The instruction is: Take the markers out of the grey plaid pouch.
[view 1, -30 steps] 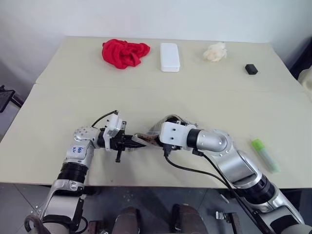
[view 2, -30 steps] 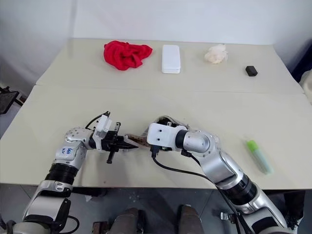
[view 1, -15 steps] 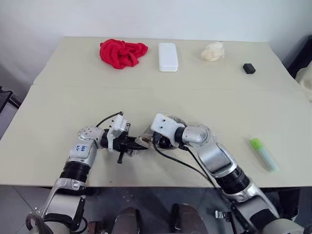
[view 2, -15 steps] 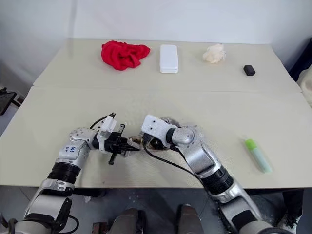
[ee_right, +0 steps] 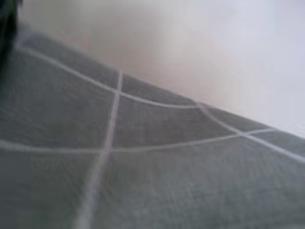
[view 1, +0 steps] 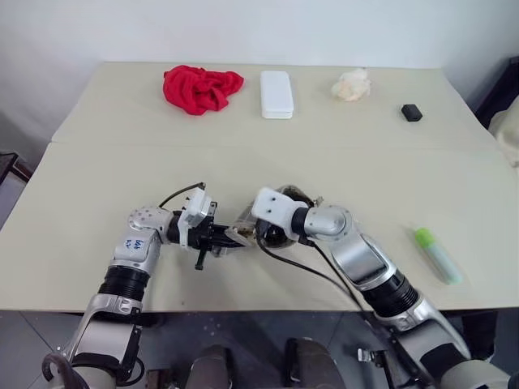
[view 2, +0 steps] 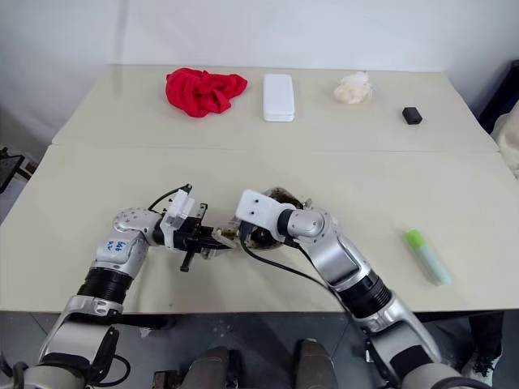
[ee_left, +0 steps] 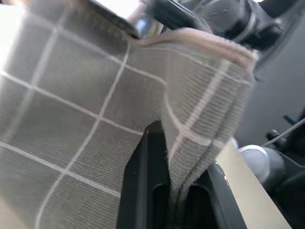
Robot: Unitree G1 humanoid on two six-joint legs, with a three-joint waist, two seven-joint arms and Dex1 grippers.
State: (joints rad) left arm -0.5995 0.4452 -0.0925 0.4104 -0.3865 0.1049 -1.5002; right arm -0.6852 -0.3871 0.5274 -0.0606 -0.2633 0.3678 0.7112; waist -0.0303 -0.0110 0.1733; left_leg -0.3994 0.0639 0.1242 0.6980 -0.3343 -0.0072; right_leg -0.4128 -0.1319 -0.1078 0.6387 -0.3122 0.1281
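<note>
The grey plaid pouch point(view 1: 243, 232) lies near the table's front edge between my two hands, its mouth showing a beige lining. My left gripper point(view 1: 225, 240) points across at it and is shut on the pouch's edge. In the left wrist view the black fingers point(ee_left: 145, 181) pinch a fold of the plaid fabric point(ee_left: 71, 119). My right gripper point(view 1: 270, 235) is at the pouch mouth, its tip buried in the fabric; the right wrist view shows plaid cloth point(ee_right: 143, 167) close up. A light green marker point(view 1: 438, 255) lies on the table to the right. The red marker is hidden.
Along the far side of the table lie a red cloth point(view 1: 201, 87), a white rectangular case point(view 1: 276, 83), a crumpled whitish wad point(view 1: 352, 84) and a small black block point(view 1: 411, 113). A seam point(view 1: 365, 149) crosses the table between them and my hands.
My right hand has pushed forward and left into the pouch mouth, its forearm swinging round. The left hand has kept its hold and place. The camera has shifted slightly.
</note>
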